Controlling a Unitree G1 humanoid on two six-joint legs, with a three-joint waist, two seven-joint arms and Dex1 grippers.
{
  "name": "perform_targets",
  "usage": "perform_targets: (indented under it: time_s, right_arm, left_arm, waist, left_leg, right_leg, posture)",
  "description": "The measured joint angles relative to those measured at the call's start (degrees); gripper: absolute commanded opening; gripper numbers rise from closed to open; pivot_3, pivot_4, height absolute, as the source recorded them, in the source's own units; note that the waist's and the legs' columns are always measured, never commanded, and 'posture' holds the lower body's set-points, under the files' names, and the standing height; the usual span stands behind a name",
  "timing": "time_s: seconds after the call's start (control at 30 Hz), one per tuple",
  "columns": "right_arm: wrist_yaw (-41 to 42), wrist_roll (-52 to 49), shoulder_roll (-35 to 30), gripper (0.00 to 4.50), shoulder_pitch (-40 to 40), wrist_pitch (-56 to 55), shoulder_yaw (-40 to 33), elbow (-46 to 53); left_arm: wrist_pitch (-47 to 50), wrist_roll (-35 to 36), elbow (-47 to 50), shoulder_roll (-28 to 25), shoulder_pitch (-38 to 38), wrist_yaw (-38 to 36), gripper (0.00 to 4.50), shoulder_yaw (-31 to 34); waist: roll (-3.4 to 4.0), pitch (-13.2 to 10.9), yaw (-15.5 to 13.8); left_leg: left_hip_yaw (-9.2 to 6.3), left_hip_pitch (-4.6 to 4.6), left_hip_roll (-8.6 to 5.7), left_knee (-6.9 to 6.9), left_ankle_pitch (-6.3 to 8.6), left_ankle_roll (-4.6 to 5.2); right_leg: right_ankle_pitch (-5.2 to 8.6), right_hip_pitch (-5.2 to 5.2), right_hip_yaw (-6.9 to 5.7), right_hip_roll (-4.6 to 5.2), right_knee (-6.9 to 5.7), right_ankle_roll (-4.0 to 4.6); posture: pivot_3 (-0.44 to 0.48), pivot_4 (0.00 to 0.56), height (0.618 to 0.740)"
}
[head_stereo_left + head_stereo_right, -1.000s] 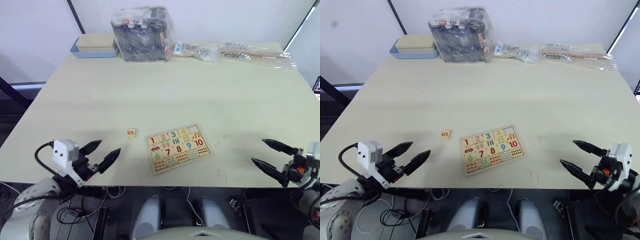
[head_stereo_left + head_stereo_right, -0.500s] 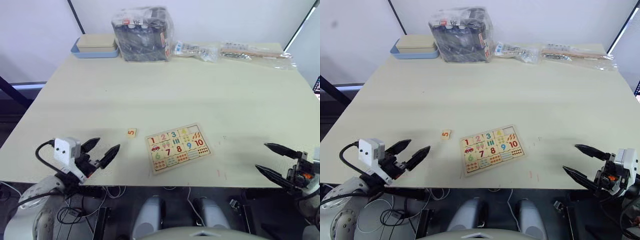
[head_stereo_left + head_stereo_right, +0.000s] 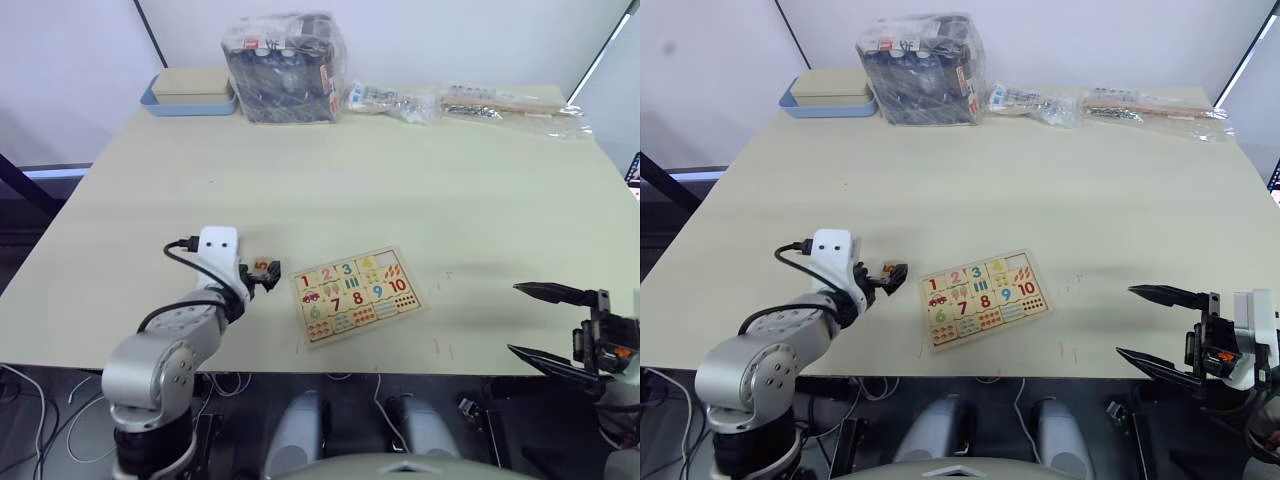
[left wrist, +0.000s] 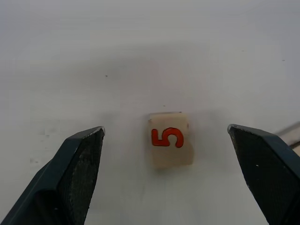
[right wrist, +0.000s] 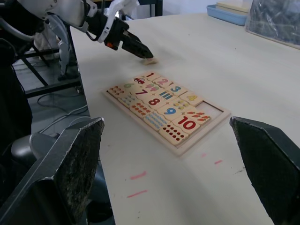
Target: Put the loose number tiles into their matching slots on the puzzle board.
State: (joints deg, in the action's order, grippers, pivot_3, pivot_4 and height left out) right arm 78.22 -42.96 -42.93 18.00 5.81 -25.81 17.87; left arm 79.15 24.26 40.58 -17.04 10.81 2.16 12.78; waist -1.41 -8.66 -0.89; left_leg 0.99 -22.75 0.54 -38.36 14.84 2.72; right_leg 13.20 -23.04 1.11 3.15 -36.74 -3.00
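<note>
On the table (image 3: 420, 190), tile 5 (image 4: 170, 146) lies flat between the spread fingers of the left gripper (image 4: 171, 187), just beside the board (image 3: 354, 294); it is best centred before being pinched squarely.

Your left pincer (image 4: 166, 154) reaches forward, fingers spread wide and low; your right pincer (image 3: 548, 322) hangs open near you.
</note>
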Motion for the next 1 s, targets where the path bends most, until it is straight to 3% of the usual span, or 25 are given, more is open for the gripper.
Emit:
perform_targets:
  time_s: [0.13, 0.3, 0.63, 0.7, 0.8, 1.0]
  right_arm:
    - [0.0, 0.0, -0.8, 4.5, -1.0, 0.8, 0.0, -0.4]
    - [0.0, -0.1, -1.7, 4.5, -2.1, 1.8, 0.0, -0.5]
    - [0.0, 0.0, -1.8, 4.5, -3.2, 2.7, 0.0, -1.0]
    - [0.0, 0.2, -1.8, 4.5, -3.2, 2.7, 0.0, -1.0]
    - [0.0, 0.3, -1.8, 4.5, -3.2, 2.7, 0.0, -1.0]
    - [0.0, 0.3, -1.7, 4.5, -2.4, 2.7, 0.0, -1.0]
  left_arm:
    - [8.4, -1.5, 0.5, 1.6, 3.9, 1.6, 4.46, -1.3]
    - [12.1, -3.3, 0.5, 2.8, 4.2, 2.2, 4.46, -2.1]
    - [8.4, -8.2, -0.3, 3.9, 2.4, 2.9, 4.46, -3.3]
    - [7.5, -8.5, -0.7, 3.9, 2.2, 2.4, 3.96, -3.4]
    - [6.3, -9.0, -1.1, 3.8, 1.9, 1.7, 2.75, -3.8]
    - [5.0, -10.2, -1.3, 3.4, 1.4, 1.1, 2.75, -4.5]
  waist:
    - [0.0, 0.0, 0.0]
    - [0.0, 0.0, 0.0]
    - [-0.01, 0.0, -0.1]
    - [0.0, 0.0, -0.1]
    - [0.0, 0.0, -0.1]
    - [0.0, 0.0, -0.1]
  left_leg:
    - [0.0, 0.0, -0.01, 0.0, 0.0, 0.0]
    - [-0.02, 0.01, -0.01, 0.01, 0.0, -0.01]
    - [-0.01, -0.01, -0.01, 0.01, 0.0, -0.01]
    - [-0.01, -0.01, -0.01, 0.01, 0.0, -0.01]
    - [-0.02, -0.01, -0.01, 0.01, 0.0, -0.01]
    - [-0.02, -0.01, -0.02, 0.01, 0.0, -0.01]
  right_leg:
    - [0.01, 0.0, 0.01, -0.01, 0.0, 0.01]
    - [0.01, 0.0, 0.02, -0.01, 0.0, 0.02]
    - [0.01, 0.0, 0.05, 0.11, 0.01, 0.04]
    - [0.01, 0.0, 0.05, 0.13, 0.01, 0.04]
    - [0.01, 0.0, 0.02, 0.39, 0.01, 0.04]
    - [0.01, 0.0, 0.01, 0.43, 0.01, 0.04]
  posture:
    - [0.0, 0.15, 0.74]
    - [0.0, 0.15, 0.74]
    - [0.0, 0.15, 0.74]
    - [0.0, 0.15, 0.74]
    - [0.0, 0.15, 0.74]
    - [0.0, 0.15, 0.74]
